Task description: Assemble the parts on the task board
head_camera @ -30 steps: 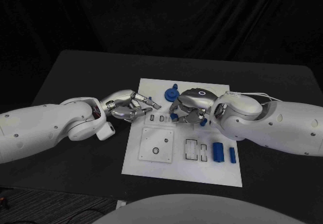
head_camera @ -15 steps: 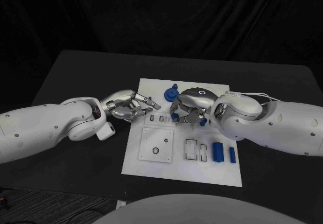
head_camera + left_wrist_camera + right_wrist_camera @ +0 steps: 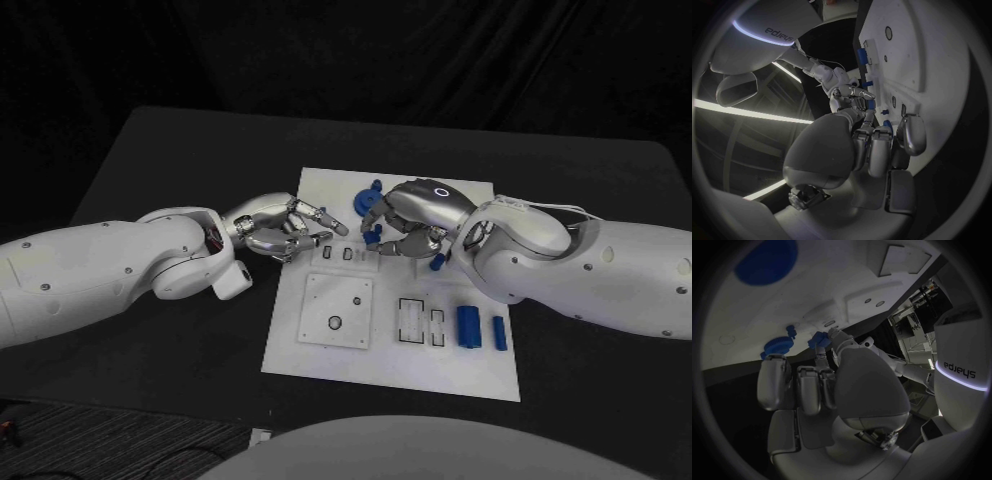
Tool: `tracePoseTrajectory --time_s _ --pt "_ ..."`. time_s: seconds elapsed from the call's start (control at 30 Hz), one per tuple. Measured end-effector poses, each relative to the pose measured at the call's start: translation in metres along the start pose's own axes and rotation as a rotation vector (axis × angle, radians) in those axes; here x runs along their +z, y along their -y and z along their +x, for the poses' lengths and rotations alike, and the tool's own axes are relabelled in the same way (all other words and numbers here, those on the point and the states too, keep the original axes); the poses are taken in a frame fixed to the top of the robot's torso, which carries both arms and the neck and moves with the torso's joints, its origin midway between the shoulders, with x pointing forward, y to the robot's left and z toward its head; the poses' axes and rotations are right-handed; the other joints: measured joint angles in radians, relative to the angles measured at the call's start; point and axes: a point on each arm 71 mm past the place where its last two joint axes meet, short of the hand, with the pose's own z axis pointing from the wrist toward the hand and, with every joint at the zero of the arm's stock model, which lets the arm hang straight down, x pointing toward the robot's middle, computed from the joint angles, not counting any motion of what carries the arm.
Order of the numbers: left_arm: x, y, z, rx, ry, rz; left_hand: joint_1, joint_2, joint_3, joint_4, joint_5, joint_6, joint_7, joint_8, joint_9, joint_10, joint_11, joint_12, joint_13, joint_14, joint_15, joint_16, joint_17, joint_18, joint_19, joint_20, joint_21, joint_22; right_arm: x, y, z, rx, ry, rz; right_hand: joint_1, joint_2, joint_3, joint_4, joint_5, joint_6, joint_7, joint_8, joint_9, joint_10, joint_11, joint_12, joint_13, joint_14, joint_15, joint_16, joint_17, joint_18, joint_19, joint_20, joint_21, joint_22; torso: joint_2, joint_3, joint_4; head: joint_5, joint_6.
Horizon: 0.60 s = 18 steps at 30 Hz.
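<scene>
The white task board (image 3: 418,370) lies mid-table. My left hand (image 3: 277,230) reaches over its left edge with its fingers part open and empty. My right hand (image 3: 413,214) hovers over the board's far middle, with a small blue part (image 3: 776,346) held at its fingertips (image 3: 372,237). A blue disc (image 3: 366,200) lies on the board just behind that hand. Two blue cylinders (image 3: 467,325) lie on the board's near right.
A raised white square plate (image 3: 335,310) with a hole sits on the board's near left, with narrow slots (image 3: 411,318) beside it. Another small blue piece (image 3: 434,262) shows under my right wrist. Black table (image 3: 173,150) surrounds the board.
My right hand has turned and lifted slightly toward the far side, and the blue part at its fingertips moved with it. The left hand has barely shifted.
</scene>
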Motion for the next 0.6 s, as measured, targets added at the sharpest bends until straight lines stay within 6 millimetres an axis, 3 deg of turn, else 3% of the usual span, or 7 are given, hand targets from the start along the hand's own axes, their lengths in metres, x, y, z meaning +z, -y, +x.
tracePoseTrajectory --time_s 0.3,0.4,0.6 --pt "0.0053 0.0011 0.0029 -0.001 -0.013 0.0 0.0 0.0 0.005 -0.005 0.004 0.003 0.015 0.0 0.0 -0.002 0.012 0.0 0.0 0.0 0.008 0.0 0.0 0.0 -0.008 0.0 -0.004 -0.003 -0.0033 0.0021 -0.0051 0.122 0.063 0.034 -0.001 0.001 -0.001 -0.001 -0.006 0.0 0.0 0.0 0.0 0.0 0.0 0.0 0.0 0.0 0.0 -0.004 0.0 0.0 0.0 0.0 -0.005 0.0 0.0 0.0 0.0001 0.002 0.0" --pt "0.007 0.0016 0.004 -0.002 -0.018 0.0 0.0 0.0 0.008 -0.008 0.004 -0.02 0.033 -0.012 -0.004 -0.002 0.023 0.0 0.0 0.0 0.018 0.0 0.0 0.0 -0.011 0.004 -0.008 -0.003 -0.0034 0.0027 -0.0055 0.143 0.07 0.041 -0.005 0.005 -0.005 0.002 -0.006 0.0 0.0 0.0 0.0 0.0 0.0 0.0 0.0 0.0 0.0 -0.004 0.0 0.0 0.0 0.0 -0.005 0.0 0.0 0.0 0.0009 0.002 0.0" --pt "0.009 0.0019 0.005 -0.003 -0.024 0.001 0.0 0.0 0.011 -0.011 0.004 -0.075 0.04 -0.019 -0.016 0.001 0.028 0.0 0.0 0.0 0.025 0.0 0.0 0.0 -0.015 0.007 -0.008 -0.003 -0.0026 0.0024 -0.0054 0.17 0.073 0.047 -0.009 0.008 -0.003 0.006 -0.01 0.0 0.0 0.0 0.0 0.0 0.0 0.0 0.0 0.0 0.0 -0.004 0.0 0.0 0.0 0.0 -0.005 0.0 0.0 0.0001 0.0012 0.002 0.0"
